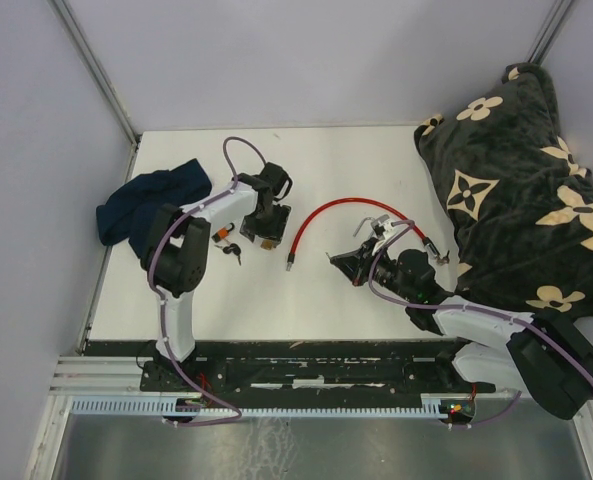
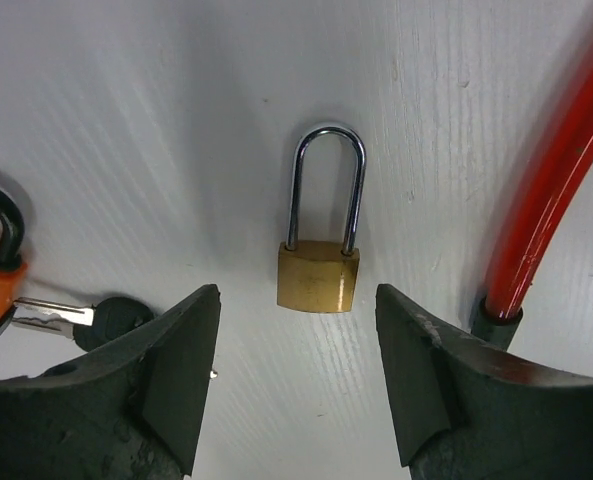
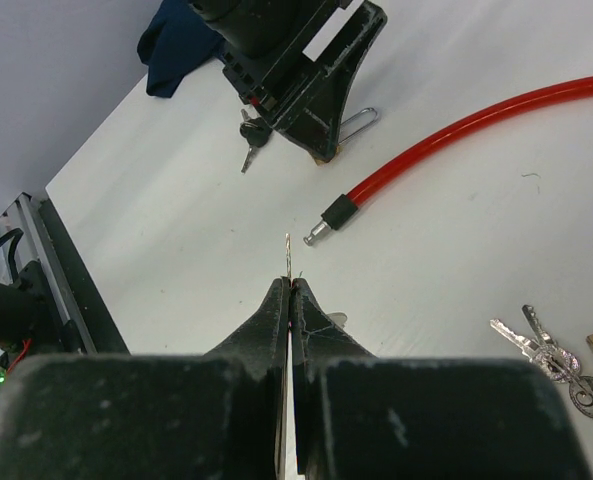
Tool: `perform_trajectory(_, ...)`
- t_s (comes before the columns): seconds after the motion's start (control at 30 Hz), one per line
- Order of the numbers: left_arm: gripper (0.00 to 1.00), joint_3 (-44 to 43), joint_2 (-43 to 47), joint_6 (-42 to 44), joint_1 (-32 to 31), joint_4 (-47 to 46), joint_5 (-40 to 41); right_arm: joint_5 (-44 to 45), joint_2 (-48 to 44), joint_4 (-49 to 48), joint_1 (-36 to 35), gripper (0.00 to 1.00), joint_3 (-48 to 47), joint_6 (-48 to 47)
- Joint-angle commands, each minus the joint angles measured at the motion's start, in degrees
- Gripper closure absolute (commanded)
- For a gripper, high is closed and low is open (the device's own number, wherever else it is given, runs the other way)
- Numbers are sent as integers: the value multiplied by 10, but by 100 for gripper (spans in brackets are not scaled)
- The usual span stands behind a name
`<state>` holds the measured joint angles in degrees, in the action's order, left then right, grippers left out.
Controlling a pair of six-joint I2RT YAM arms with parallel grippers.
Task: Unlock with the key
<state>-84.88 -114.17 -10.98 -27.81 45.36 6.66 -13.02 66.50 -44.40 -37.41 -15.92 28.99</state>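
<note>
While my open left end effector [image 2: 296,297] straddles the brass padlock [image 2: 318,278], my right end effector [image 3: 290,290] pinches a thin silver key [image 3: 288,255]; next, probably clamp.

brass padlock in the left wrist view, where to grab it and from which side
Take the padlock by its brass body, not the shackle: come straight down with a finger on each side edge. It lies flat on the table, shackle pointing away, and the open left gripper straddles the body. Its flat sides suit the pads; the thin round shackle would likely slip.
</note>
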Motion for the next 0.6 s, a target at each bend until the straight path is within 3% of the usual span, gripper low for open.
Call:
perform_trajectory(0.0, 31, -39, -25, 43, 5, 26, -31, 8, 1, -12, 2, 98, -4, -9)
perform_trajectory(0.3, 38, -59, -58, 51, 25, 35, -53, 14, 6, -2, 3, 98, -7, -13)
perform_trajectory(0.57, 54, -58, -87, 55, 26, 38, -88, 15, 16, 4, 3, 98, -11, -14)
